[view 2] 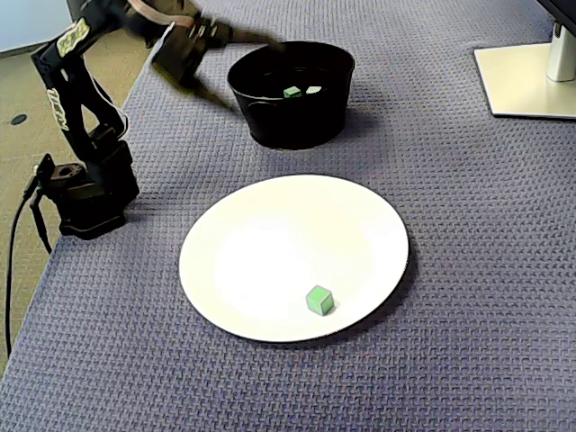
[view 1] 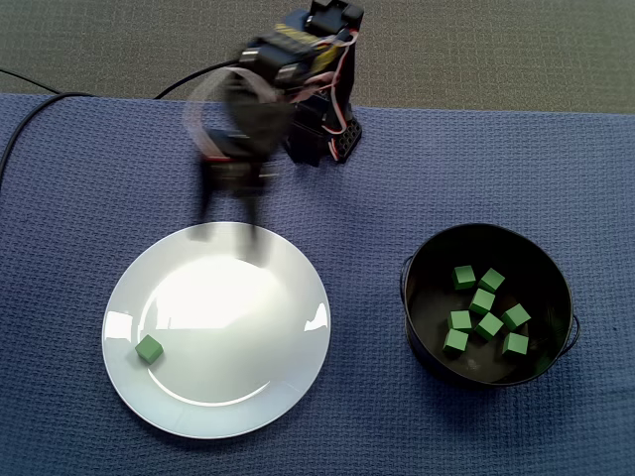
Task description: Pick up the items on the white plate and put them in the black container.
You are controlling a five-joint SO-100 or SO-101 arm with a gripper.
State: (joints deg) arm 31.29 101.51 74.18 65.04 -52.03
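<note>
**Desk:** What sits on the white plate (view 1: pixel 228 327)?

**Photographer:** A single green cube (view 1: pixel 149 348) lies near the plate's lower-left rim in a fixed view. In the other fixed view it lies near the plate's front edge. It rests flat, well apart from everything else.

**Desk:** And the black container (view 1: pixel 412 297)?

**Photographer:** It stands on the blue-cloth counter (view 1: pixel 60 198), behind the plate in that same view and clear of its rim. Eight green cubes (view 1: pixel 482 301) lie loose on its floor.

**Desk:** Where is the arm (view 1: pixel 317 59)?

**Photographer:** Its base (view 2: pixel 85 193) stands at the counter's far edge. The tool (view 2: pixel 250 72) hangs in the air, smeared by motion blur. Seen from above, it is over the plate's upper rim. In the low fixed view, it is just left of the container.

**Desk:** What is it carrying?

**Photographer:** Nothing that shows. Its two fingers (view 2: pixel 216 94) stand spread wide, with a clear gap between them.

**Desk:** Anything else in shot?

**Photographer:** A black cable (view 1: pixel 30 104) crosses the counter's left corner, and a pale monitor foot (view 2: pixel 526 81) stands beyond the container.
</note>
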